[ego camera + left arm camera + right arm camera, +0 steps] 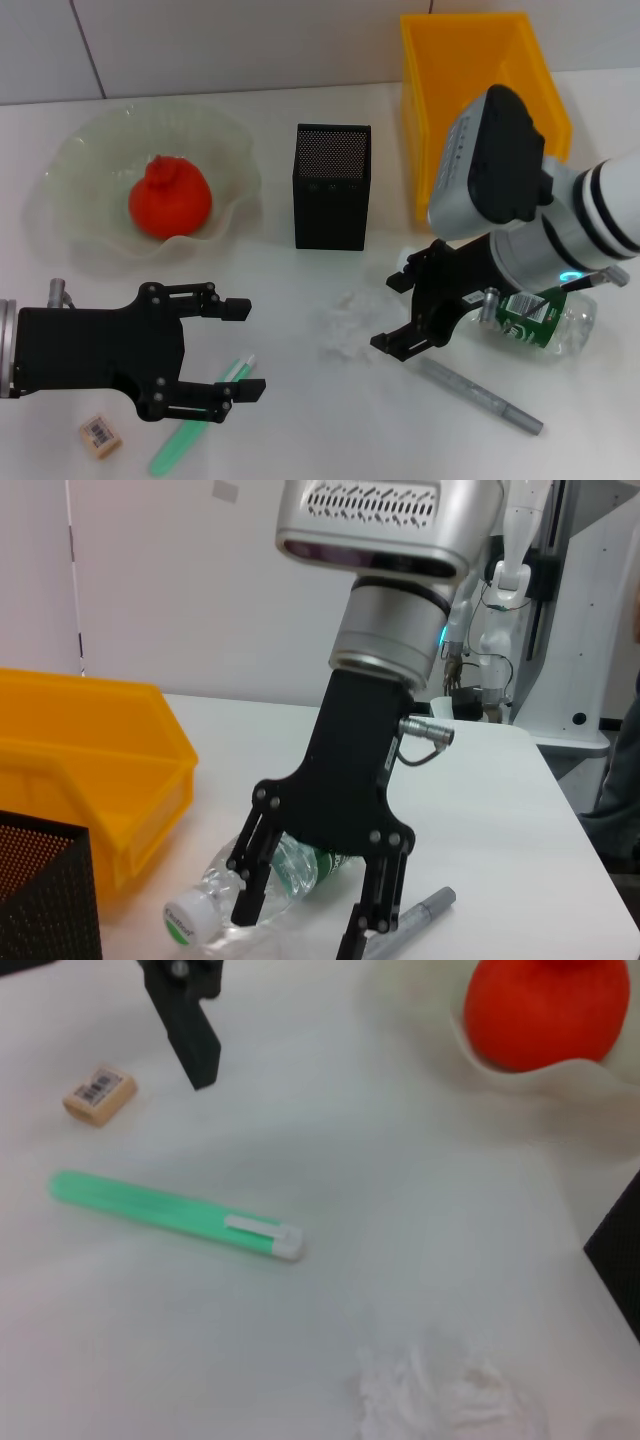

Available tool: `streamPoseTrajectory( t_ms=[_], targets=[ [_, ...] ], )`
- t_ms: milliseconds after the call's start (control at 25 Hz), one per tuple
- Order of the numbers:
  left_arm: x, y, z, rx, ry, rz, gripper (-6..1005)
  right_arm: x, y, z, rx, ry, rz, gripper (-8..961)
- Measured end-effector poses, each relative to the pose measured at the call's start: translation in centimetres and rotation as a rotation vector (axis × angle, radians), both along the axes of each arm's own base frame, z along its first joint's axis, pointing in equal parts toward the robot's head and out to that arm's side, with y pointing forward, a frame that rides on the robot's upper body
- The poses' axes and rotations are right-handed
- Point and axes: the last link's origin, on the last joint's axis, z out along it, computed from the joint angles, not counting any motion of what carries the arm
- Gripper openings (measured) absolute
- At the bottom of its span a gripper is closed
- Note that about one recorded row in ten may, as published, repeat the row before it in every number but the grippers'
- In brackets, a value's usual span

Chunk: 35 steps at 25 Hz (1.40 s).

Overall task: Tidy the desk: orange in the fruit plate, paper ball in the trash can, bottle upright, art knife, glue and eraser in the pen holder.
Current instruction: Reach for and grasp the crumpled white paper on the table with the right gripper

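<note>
Leftmost in the head view, the wide translucent pale-green glass fruit plate with a ruffled rim (pixel 75 165) is seen at upper left, with the red-orange knobbly orange (pixel 169 198) lying inside it. Below it, at lower left, the left gripper (pixel 243 347) is held above the white table (pixel 300 430) with its black fingers (pixel 228 308) spread apart and nothing between them. The tiny tan eraser with a barcode label (pixel 100 436) lies at the bottom left, beside that gripper and apart from its fingers. The slim green art knife (pixel 190 432) lies partly under the lower finger, so its middle is hidden; its full length is shown in the right wrist view (pixel 175 1214).

At upper centre the square black mesh pen holder (pixel 332 186) stands upright. The small crumpled white paper ball (pixel 347 328) lies below centre, just left of the fingertips of the right gripper (pixel 396 312), not between them. That gripper's fingers are parted and hold nothing. The clear plastic bottle with a green label (pixel 545 320) lies on its side at lower right, largely hidden behind the right arm; its white cap (pixel 190 920) shows in the left wrist view. A grey pen-shaped stick (pixel 480 396) lies below the gripper. The bright yellow-orange rectangular trash can (pixel 440 90) stands at upper right, partly covered by the arm.
</note>
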Motion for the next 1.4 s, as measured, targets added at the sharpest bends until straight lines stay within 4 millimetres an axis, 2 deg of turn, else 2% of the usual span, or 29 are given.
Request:
streamPoseTrajectory(
  t_ms=[360, 1120, 1240, 1400],
  targets=[
    [0.0, 0.0, 0.0, -0.001, 0.000, 0.000, 801, 0.1, 0.1, -1.2, -0.002, -0.008, 0.028, 716],
    [0.0, 0.1, 0.0, -0.002, 0.000, 0.005, 801, 0.4, 0.5, -1.8, 0.009, -0.006, 0.001, 713],
    [0.1, 0.1, 0.0, -0.002, 0.002, 0.004, 801, 0.4, 0.6, -1.6, 0.017, -0.003, -0.007, 524],
    [0.1, 0.2, -0.1, -0.004, 0.008, 0.002, 801, 0.5, 0.6, -1.6, 0.021, 0.001, -0.016, 386]
  ],
)
